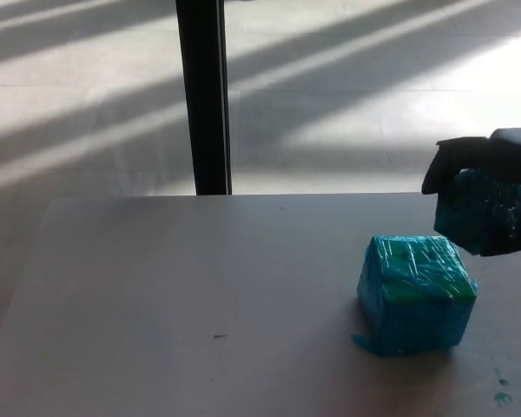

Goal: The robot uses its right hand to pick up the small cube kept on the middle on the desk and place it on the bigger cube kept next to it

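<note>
Nearest the camera, the bigger cube [416,294] sits on the bench [182,295]. Up and to its right, the right hand [491,187] grips the small cube [473,213], held in the air above the bench surface.

robot hand [495,187] cropped at right edge, small cube [476,211] partly hidden

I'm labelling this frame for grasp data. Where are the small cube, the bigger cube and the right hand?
small cube [474,213], head view, on its front face.
bigger cube [414,295], head view, on its front upper edge.
right hand [495,169], head view, on the knuckles over the small cube.
</note>
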`<state>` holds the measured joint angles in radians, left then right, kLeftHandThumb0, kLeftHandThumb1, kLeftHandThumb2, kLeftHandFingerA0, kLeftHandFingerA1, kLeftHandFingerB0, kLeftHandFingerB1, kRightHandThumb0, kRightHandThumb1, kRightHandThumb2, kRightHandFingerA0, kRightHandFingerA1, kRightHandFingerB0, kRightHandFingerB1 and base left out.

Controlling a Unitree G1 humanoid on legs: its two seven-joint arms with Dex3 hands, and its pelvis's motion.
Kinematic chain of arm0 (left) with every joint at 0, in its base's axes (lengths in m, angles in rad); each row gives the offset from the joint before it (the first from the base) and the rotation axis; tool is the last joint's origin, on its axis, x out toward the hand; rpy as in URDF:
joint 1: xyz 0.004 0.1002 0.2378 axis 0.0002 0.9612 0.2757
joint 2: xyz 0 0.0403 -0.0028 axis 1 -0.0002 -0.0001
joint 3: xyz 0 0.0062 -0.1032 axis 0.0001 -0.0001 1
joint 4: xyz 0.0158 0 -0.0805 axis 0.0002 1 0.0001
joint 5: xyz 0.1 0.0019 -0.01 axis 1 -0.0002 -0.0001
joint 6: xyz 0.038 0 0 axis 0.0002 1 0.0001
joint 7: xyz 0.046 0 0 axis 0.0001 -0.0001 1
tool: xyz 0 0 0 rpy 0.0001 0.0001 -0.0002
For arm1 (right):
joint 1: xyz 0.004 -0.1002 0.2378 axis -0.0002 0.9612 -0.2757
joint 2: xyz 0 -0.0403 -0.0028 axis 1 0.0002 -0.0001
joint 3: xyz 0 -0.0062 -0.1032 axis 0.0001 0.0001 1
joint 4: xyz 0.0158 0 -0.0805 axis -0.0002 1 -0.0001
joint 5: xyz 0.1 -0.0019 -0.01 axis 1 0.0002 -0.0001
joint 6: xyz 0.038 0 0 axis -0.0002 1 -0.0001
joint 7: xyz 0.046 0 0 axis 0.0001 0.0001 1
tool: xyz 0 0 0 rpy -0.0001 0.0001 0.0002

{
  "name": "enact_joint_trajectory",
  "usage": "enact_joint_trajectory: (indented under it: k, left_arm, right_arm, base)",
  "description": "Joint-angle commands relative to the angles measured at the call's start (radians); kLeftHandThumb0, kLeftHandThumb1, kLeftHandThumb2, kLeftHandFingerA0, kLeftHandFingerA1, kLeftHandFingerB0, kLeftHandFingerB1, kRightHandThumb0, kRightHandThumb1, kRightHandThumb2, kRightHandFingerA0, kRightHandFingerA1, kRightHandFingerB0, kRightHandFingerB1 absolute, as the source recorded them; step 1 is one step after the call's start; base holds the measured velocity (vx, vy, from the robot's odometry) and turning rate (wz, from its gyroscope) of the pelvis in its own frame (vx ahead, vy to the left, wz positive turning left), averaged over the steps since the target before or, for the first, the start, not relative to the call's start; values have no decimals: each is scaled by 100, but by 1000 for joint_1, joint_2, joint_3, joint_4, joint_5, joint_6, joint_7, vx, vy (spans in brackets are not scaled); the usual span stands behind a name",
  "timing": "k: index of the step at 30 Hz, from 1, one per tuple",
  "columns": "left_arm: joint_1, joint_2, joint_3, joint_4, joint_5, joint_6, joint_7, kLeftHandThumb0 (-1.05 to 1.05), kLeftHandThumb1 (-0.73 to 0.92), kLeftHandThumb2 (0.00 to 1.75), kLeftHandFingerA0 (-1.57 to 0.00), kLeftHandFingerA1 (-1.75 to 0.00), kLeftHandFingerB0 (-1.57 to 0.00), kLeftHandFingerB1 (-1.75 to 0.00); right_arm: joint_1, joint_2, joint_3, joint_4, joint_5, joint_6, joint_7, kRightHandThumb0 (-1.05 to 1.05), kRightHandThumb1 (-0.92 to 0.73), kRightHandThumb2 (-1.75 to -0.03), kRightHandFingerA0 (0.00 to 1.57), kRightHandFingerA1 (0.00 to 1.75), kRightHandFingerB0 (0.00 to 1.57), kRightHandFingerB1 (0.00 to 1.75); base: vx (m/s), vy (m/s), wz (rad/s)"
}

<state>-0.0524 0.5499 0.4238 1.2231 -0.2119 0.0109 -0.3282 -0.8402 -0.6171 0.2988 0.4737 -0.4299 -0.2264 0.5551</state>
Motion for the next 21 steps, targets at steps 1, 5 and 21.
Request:
enact_joint_trajectory:
  k: [1,5,21]
  left_arm:
    - [19,22,17,-3,-17,3,3,-85,78,65,-42,-39,-32,-31]
    - [16,22,13,6,-11,-4,4,-86,77,65,-43,-37,-31,-31]
    - [17,24,11,3,-2,-1,-6,-85,79,65,-43,-36,-31,-31]
  right_arm:
    - [-87,38,15,-72,108,127,253,-23,-51,-118,76,175,71,161]
    - [-101,53,27,-56,85,120,255,-23,-53,-115,75,175,68,160]
    - [-92,88,89,-49,7,123,231,-22,-59,-104,72,175,64,159]
  base:
    - [0,0,0]
    - [0,0,0]
    - [0,0,0]
